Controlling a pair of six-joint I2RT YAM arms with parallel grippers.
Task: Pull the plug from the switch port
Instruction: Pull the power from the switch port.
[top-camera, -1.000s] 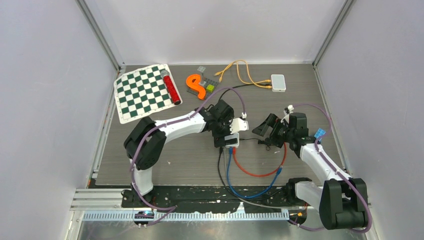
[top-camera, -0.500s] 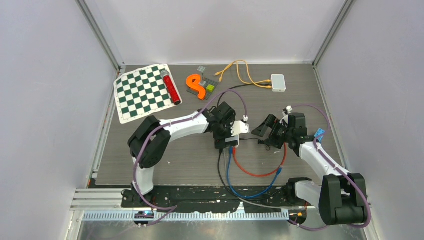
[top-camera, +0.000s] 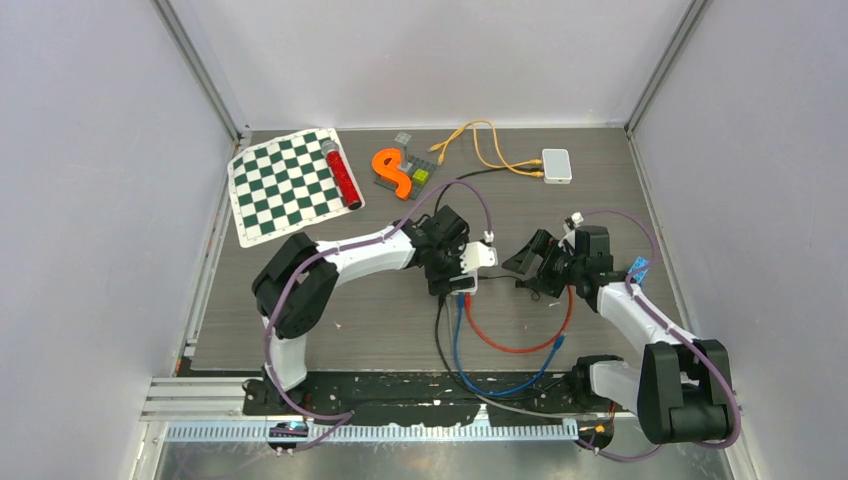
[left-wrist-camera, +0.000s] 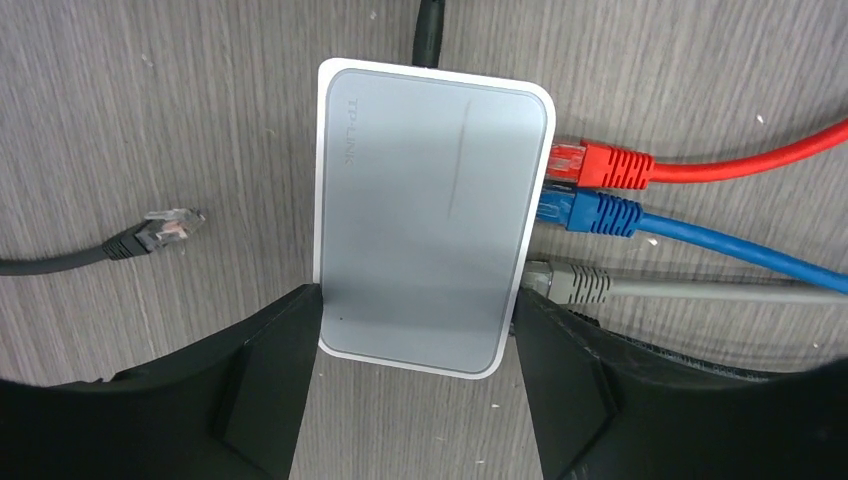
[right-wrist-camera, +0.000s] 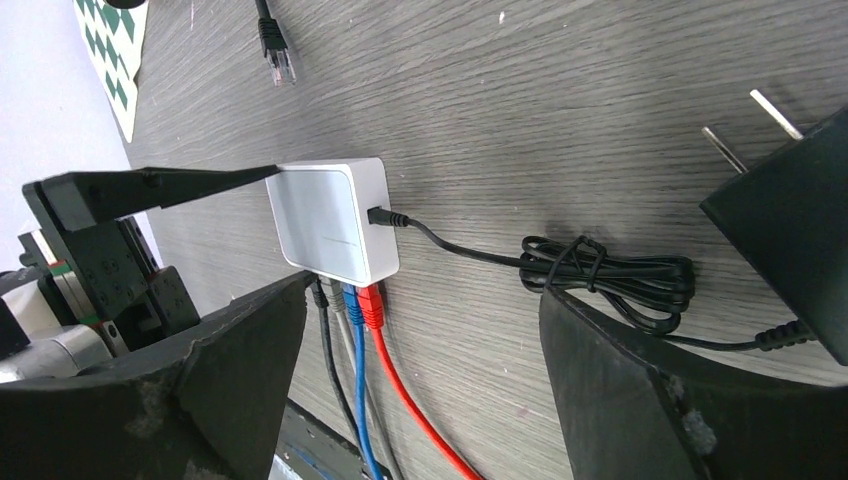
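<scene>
- Switch (left-wrist-camera: 430, 215): lying flat, with the red plug (left-wrist-camera: 600, 165), blue plug (left-wrist-camera: 590, 212) and grey plug (left-wrist-camera: 570, 283) sitting in ports along one side.
- Left gripper (left-wrist-camera: 417, 300): jaws clamping the switch's two sides, likely bracing it for the pull.
- Right gripper (right-wrist-camera: 425, 300): hanging wide open and holding nothing, on the switch's power-cord side.

1. A green-and-white checkered mat (top-camera: 285, 185) lies at the far left of the dark wood-grain table (top-camera: 380, 320), with a red cylinder (top-camera: 341, 177) resting along its right edge.
2. To the right of the mat, an orange S-shaped plastic piece (top-camera: 392, 172) sits beside a grey brick plate (top-camera: 418, 172).
3. A looping yellow-orange cable (top-camera: 480, 140) runs to a small white rectangular box (top-camera: 556, 165) near the far edge.
</scene>
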